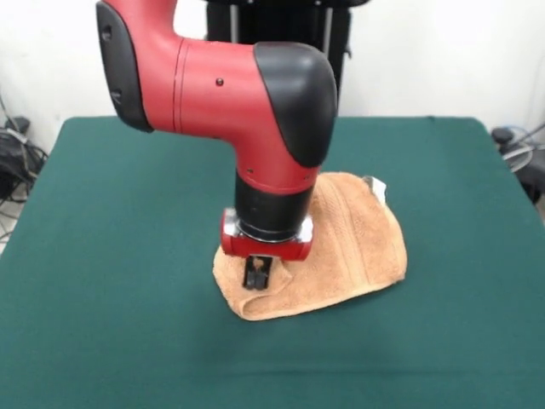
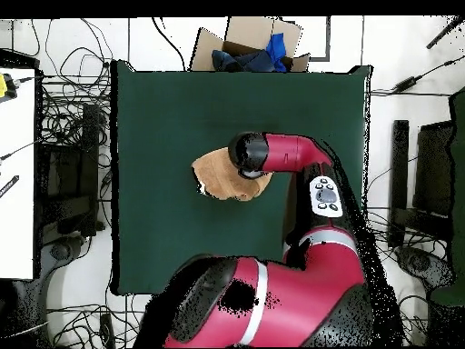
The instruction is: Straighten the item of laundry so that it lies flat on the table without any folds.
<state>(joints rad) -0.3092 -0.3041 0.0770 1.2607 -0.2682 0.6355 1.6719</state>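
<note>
Evidently the towel (image 1: 341, 247) lay bunched and doubled over near the middle of the green surface (image 1: 128, 256), its near edge rolled into a thick fold. The gripper (image 1: 257, 274) was down on that edge, probably to catch the top layer and draw it open. Whether its jaws were pinching cloth could not be told.

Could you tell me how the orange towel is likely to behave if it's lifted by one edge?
The towel lies folded with soft rounded edges, so it will probably drape and unfold. Its thick pile may cling to the table when dragged.
</note>
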